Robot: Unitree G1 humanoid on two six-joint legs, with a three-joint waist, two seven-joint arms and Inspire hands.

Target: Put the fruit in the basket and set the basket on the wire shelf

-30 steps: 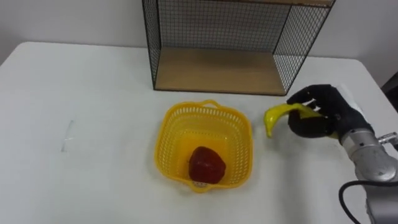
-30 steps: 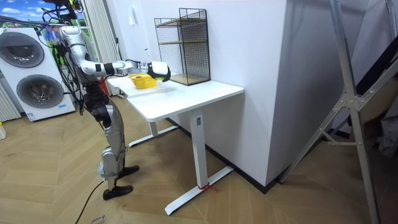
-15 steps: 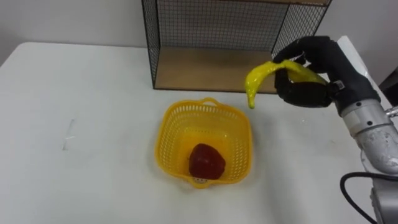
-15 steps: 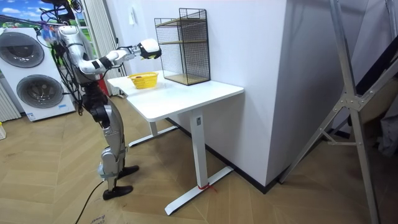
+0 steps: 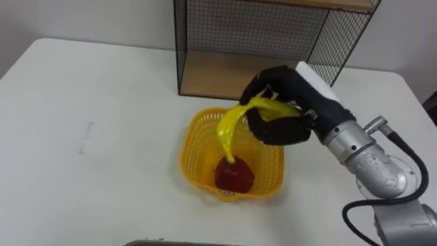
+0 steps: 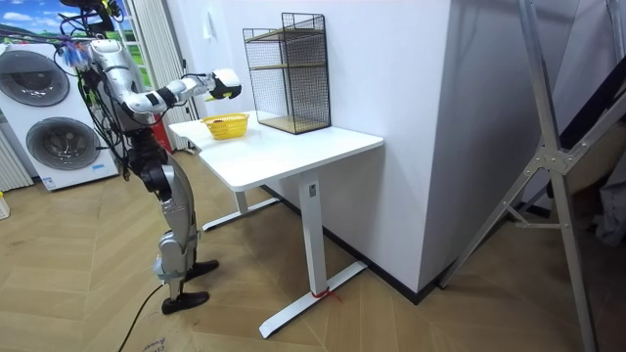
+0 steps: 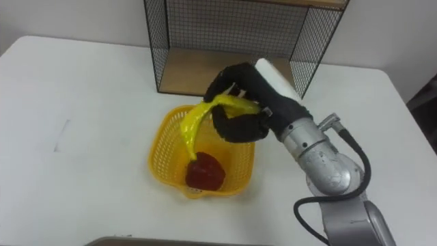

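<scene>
I see one white rectangular table (image 5: pixel 82 82). At its far edge stands one black wire shelf with wooden boards (image 5: pixel 273 34). One yellow plastic lattice basket (image 5: pixel 194 147) sits near the table's middle, just in front of the shelf. The robot's black right hand (image 5: pixel 280 128) hovers over the basket, fingers curled round one yellow banana (image 5: pixel 232 130). The banana's tip hangs down inside the basket to one round red fruit (image 5: pixel 235 176) lying there; I cannot tell whether they touch.
</scene>
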